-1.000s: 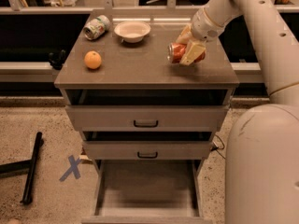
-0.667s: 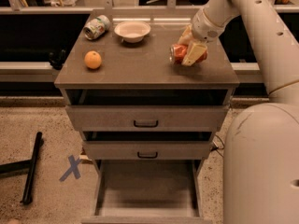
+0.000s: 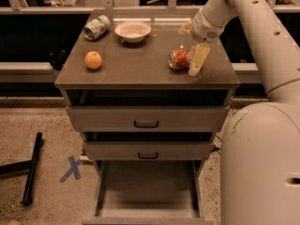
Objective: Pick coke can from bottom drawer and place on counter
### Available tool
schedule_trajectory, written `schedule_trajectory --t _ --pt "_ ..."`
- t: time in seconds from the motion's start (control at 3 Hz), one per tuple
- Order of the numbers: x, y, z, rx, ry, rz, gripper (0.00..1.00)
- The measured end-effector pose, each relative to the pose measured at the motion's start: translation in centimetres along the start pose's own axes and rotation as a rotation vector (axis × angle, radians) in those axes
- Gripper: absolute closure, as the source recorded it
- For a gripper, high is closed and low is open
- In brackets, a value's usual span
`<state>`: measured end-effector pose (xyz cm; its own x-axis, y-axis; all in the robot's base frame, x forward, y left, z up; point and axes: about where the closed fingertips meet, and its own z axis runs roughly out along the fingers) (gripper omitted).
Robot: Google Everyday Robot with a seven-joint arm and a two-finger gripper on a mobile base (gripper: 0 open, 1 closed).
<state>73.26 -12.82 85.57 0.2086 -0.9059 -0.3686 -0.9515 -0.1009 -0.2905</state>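
Observation:
The coke can (image 3: 178, 59), red with a silver end, lies on its side on the right part of the counter (image 3: 136, 64). My gripper (image 3: 188, 51) hangs over the counter's right side on the white arm. It is open: one cream finger (image 3: 198, 59) stands in front of the can's right half, close against it, and the other (image 3: 184, 28) is behind it. The can is not clamped between them. The bottom drawer (image 3: 147, 193) is pulled out below, and its floor is bare.
An orange (image 3: 93, 60), a white bowl (image 3: 133, 31) and a green-and-white can (image 3: 97, 27) sit on the counter's left and back. Two upper drawers with black handles (image 3: 146, 124) are pushed in. My white body (image 3: 262, 163) fills the right. A black bar (image 3: 32, 168) lies on the floor at left.
The gripper held the can just above the counter before. Now its fingers have spread and the can rests on its side on the counter.

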Motion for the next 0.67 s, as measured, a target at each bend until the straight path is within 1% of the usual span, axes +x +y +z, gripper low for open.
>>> schedule_trajectory --t 0.33,0.67 --pt "0.9 -0.4 -1.5 0.040 0.008 0.012 0.00" --pt "3.5 -0.7 -5.0 0.129 0.031 0.056 0.00"
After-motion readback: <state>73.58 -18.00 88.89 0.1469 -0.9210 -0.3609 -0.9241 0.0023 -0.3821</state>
